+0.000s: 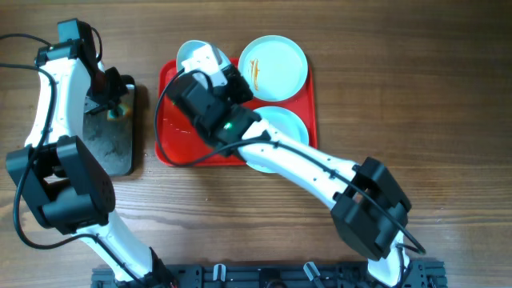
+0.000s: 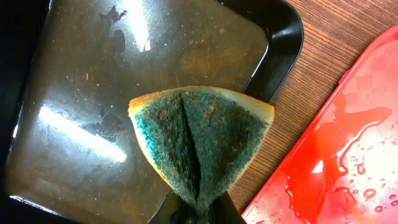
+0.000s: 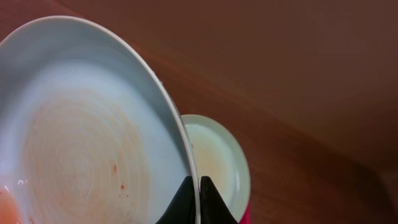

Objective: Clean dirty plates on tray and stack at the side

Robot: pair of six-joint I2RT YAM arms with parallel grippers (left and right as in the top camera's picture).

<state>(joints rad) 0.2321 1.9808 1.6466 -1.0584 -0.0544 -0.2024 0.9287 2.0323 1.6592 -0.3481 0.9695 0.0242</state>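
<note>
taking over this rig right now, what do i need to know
Left fingers: shut on a folded green-and-yellow sponge over the black metal tray.
Right fingers: shut on the rim of a pale blue round plate, tilted up at the red plastic tray's far left corner; faint brown smears on it.
Orange-streaked plate and a third plate, partly under the right arm, lie on the red tray.
Done: nothing stacked at the side. Left: wipe plates, stack.
</note>
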